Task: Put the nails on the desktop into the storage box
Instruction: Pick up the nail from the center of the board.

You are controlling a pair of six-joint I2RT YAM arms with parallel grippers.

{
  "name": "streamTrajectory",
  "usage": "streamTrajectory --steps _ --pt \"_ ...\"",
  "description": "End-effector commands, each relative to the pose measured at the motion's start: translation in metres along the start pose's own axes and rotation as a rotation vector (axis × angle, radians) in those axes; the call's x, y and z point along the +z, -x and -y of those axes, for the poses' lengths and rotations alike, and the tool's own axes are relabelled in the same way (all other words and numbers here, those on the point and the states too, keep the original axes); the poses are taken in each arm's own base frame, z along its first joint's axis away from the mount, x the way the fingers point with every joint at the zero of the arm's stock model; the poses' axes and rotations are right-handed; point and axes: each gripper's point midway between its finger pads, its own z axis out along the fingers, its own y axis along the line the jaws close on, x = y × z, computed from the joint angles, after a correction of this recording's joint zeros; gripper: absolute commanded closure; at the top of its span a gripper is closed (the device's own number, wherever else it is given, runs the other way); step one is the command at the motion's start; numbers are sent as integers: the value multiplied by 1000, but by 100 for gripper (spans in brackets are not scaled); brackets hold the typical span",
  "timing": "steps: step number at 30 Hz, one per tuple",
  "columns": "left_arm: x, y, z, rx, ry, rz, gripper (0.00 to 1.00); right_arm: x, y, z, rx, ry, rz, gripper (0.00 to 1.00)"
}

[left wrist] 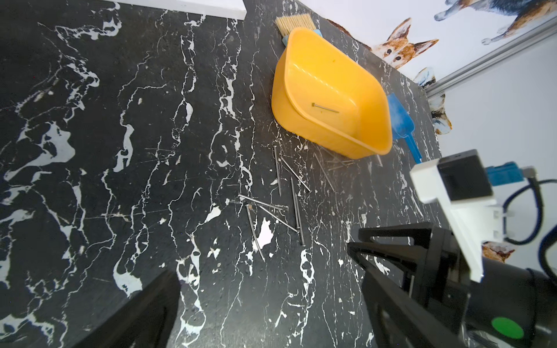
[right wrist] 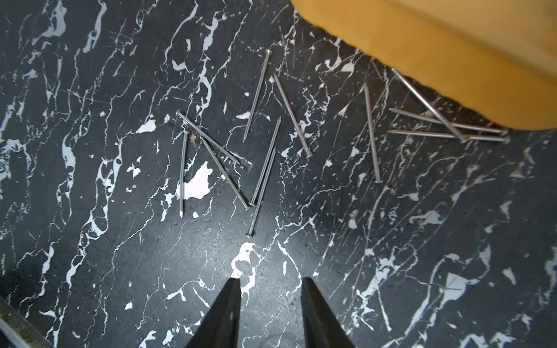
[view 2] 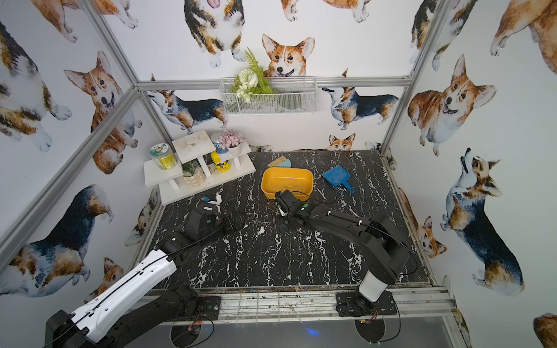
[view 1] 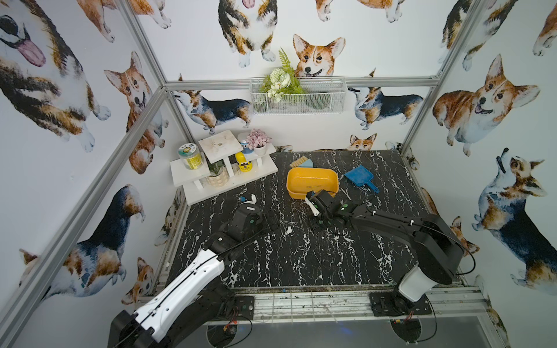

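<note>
Several thin grey nails (right wrist: 262, 168) lie scattered on the black marble desktop (view 1: 301, 256), just in front of the yellow storage box (view 1: 301, 194); a few lie against its wall (right wrist: 452, 60). One nail (left wrist: 325, 108) lies inside the box. My right gripper (right wrist: 270, 280) hangs over the desktop a little short of the nails, its jaws partly apart with only bare desktop between them. My left gripper (left wrist: 271, 301) is wide open beside the same scatter of nails (left wrist: 280, 208), holding nothing. In both top views the two grippers face each other across the nails (view 1: 291, 223) (view 2: 262, 223).
A blue dustpan (view 1: 360, 177) lies right of the box and a small brush (view 1: 301, 162) behind it. A white tiered shelf (view 1: 223, 171) with jars and pots stands at the back left. A wire basket (view 1: 298, 96) hangs on the back wall.
</note>
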Motion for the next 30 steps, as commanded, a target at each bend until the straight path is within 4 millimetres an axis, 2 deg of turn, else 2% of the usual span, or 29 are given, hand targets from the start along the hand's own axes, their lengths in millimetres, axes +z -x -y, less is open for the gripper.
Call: streamTrajectory --steps 1,15,30 --pt "2 -2 -2 6 5 -3 0 7 2 -8 21 6 17 65" --pt "5 -9 -8 43 3 -6 0 34 -13 -22 23 -5 -47 68" --pt "-3 -8 -9 38 -14 21 0 53 -17 -16 26 -68 -84 72"
